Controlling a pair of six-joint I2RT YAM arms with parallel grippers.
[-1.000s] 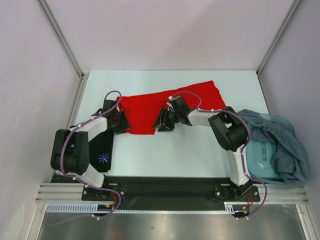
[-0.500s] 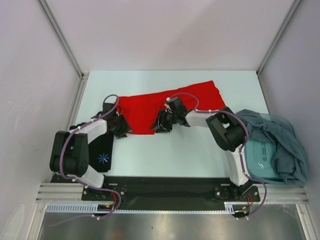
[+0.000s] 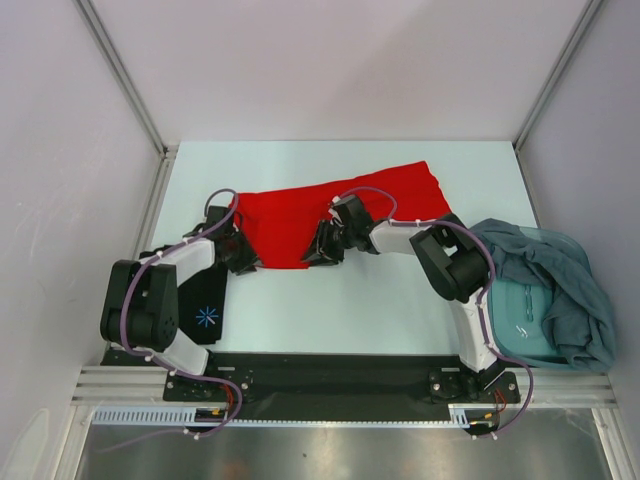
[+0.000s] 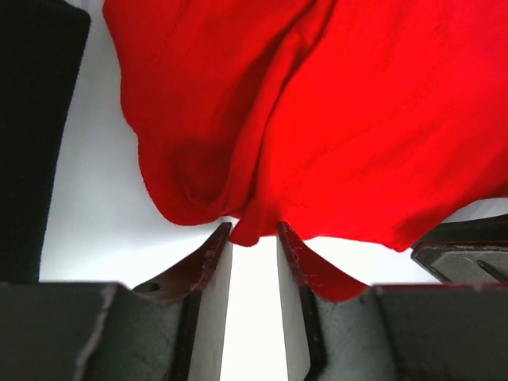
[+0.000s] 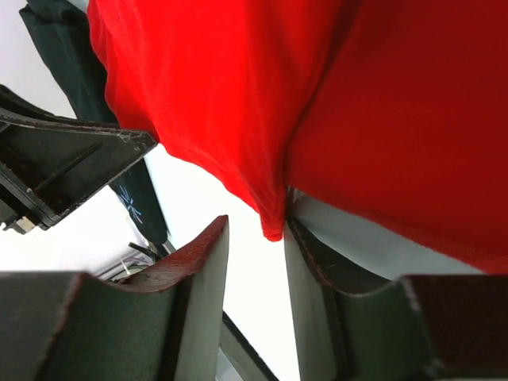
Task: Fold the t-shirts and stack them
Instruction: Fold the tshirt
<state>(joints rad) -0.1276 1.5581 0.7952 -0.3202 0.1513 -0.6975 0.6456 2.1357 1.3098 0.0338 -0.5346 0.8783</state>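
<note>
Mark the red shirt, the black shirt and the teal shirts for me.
Red shirt (image 3: 300, 215), top view, middle of the cloth.
Black shirt (image 3: 206, 310), top view, near its starburst print.
Teal shirts (image 3: 575, 290), top view, right side of the heap.
</note>
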